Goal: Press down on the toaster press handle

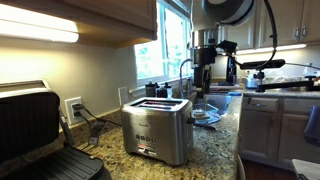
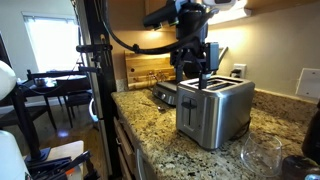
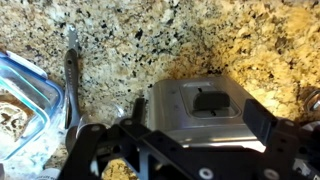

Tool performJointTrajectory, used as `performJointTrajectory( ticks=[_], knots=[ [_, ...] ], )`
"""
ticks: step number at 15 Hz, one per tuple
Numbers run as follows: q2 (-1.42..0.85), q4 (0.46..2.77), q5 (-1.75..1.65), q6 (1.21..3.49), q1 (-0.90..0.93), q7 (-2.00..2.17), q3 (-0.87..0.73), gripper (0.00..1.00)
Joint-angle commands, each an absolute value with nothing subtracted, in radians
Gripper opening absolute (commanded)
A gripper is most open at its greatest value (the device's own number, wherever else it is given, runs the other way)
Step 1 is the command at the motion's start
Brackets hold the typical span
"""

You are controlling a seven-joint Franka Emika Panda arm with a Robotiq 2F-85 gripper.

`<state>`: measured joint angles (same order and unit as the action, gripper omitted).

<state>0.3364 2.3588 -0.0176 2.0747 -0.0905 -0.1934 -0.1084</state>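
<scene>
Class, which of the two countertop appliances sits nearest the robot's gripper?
The boxy brushed stainless-steel two-slot toaster; the gripper hovers just above it, while the black-plated contact grill sits well apart.

A speckled granite countertop point(image 1: 215, 150) runs under wooden wall cabinets point(image 1: 100, 14), lit by a glowing strip light point(image 1: 40, 33). Daylight fills a window point(image 1: 172, 45); a socket point(image 1: 74, 107) sits on the beige wall point(image 1: 100, 80).

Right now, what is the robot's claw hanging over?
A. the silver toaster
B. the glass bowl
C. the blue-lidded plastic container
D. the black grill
A: in an exterior view the gripper hangs over one end of the toaster, and the wrist view looks straight down on that end with its dark press handle.
</scene>
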Motion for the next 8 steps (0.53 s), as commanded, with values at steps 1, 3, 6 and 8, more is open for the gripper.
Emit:
performJointTrajectory(
  ticks=[1,3,6,8],
  knots=[
    [0.355,2.423,0.007,2.145,-0.072,-0.185,-0.106,1.00],
    [0.348,2.430,0.018,2.156,-0.061,-0.179,-0.097,0.95],
    [0.345,2.434,0.039,2.154,-0.043,-0.176,-0.082,0.69],
    [0.338,2.436,0.040,2.159,-0.034,-0.177,-0.071,0.55]
  ],
)
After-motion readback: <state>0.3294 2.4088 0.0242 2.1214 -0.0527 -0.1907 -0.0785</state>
